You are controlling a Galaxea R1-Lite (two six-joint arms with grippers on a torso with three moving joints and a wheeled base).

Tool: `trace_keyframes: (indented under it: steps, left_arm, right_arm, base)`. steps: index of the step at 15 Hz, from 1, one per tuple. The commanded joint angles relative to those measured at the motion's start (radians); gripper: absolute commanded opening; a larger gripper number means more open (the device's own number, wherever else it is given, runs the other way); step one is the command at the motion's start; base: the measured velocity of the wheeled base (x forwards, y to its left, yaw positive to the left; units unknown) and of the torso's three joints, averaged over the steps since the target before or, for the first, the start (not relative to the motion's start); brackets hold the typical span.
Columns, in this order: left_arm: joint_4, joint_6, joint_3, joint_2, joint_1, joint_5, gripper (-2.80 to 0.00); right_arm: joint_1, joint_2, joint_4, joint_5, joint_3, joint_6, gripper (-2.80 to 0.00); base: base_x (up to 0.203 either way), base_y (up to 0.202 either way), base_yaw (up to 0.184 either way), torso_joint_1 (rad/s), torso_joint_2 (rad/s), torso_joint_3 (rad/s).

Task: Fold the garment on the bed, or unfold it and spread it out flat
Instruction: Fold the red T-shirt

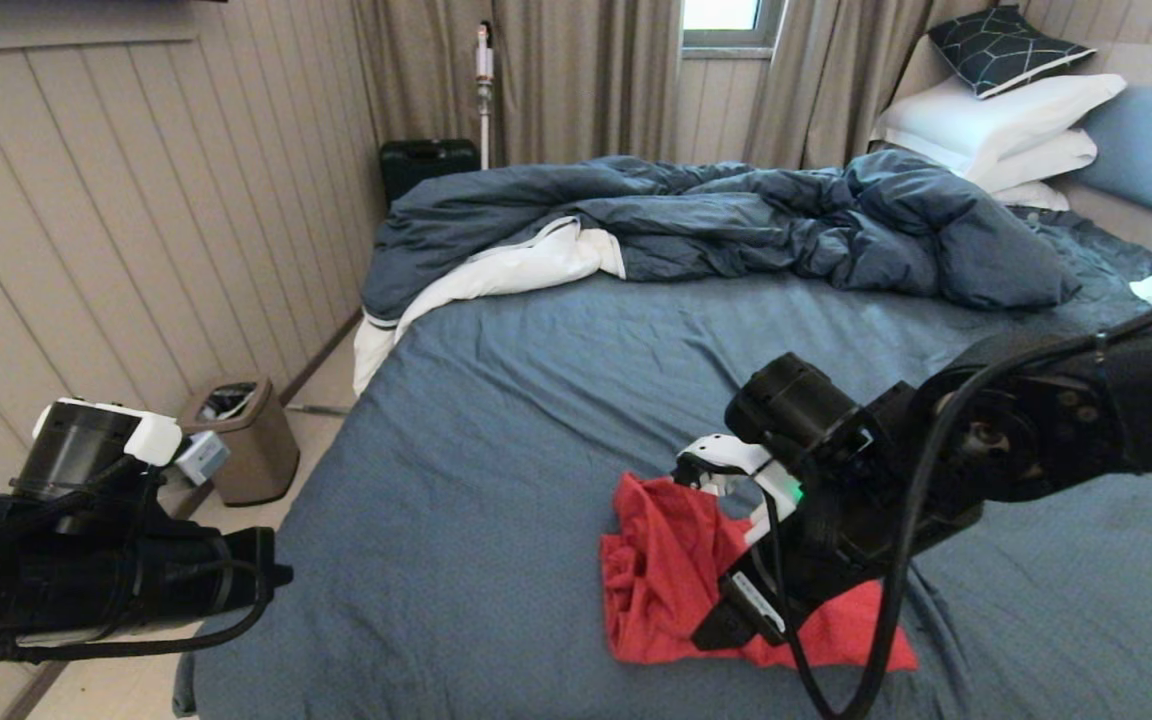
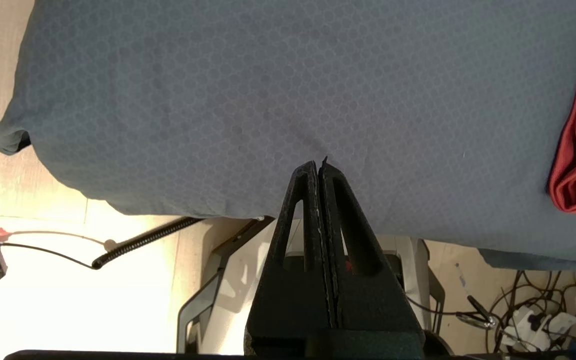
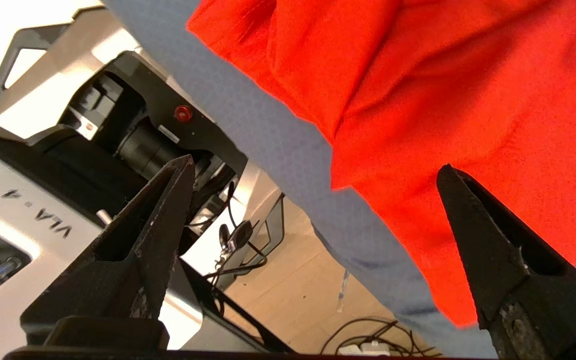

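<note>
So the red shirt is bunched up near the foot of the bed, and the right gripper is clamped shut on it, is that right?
Not quite. The right gripper is open, holding nothing, as the right wrist view shows. The red shirt is indeed bunched up near the foot of the bed.

The garment (image 1: 671, 570) is a red T-shirt lying crumpled in a loose heap, its folds bunched and one flat corner spread out toward the foot edge; no lettering or graphic shows. It rests on the slate-blue sheet of the bed (image 1: 556, 400), close to the near edge, well apart from the white pillows by the padded headboard.
</note>
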Motion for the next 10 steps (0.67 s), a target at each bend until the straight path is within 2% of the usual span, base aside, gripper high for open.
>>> trace_keyframes:
  steps: [1,9,10]
  left_arm:
    - [0.000,-0.003,-0.002,0.006,0.000,-0.001,-2.80]
    - [-0.004,-0.003,-0.002,0.020,0.000,-0.001,-2.80]
    - [-0.004,-0.003,-0.003,0.020,0.000,-0.001,-2.80]
  right_arm:
    - [0.004,0.057,0.000,0.001,-0.009,0.000,0.00]
    - [0.018,0.177,-0.027,-0.005,-0.094,0.023,0.00]
    - [0.018,0.190,-0.028,-0.008,-0.102,0.024,-0.82]
  base:
    - [0.000,0.000,0.000,0.000,0.00,0.000]
    - [0.000,0.000,0.000,0.000,0.00,0.000]
    - [0.000,0.000,0.000,0.000,0.00,0.000]
